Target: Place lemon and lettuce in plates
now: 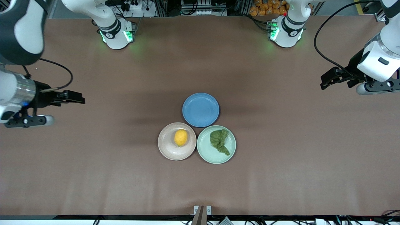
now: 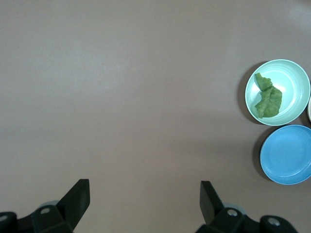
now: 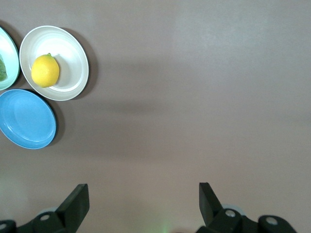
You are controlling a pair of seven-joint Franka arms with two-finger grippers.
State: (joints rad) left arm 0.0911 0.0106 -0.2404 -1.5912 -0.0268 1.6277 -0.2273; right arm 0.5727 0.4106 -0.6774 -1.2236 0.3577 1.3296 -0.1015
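Note:
The yellow lemon (image 1: pixel 181 137) lies in the beige-pink plate (image 1: pixel 167 149) at the table's middle; both also show in the right wrist view, lemon (image 3: pixel 45 71) in plate (image 3: pixel 73 53). The dark-green lettuce (image 1: pixel 219 141) lies in the mint-green plate (image 1: pixel 207 156) beside it, toward the left arm's end; the left wrist view shows lettuce (image 2: pixel 268 98) and plate (image 2: pixel 294 82). My left gripper (image 1: pixel 326 82) is open and empty over bare table at the left arm's end (image 2: pixel 145 194). My right gripper (image 1: pixel 79 98) is open and empty over bare table at the right arm's end (image 3: pixel 144 196).
An empty blue plate (image 1: pixel 200 109) touches both plates, farther from the front camera; it shows in the left wrist view (image 2: pixel 287 154) and the right wrist view (image 3: pixel 26 119). The brown table (image 1: pixel 281 162) spreads wide around the plates.

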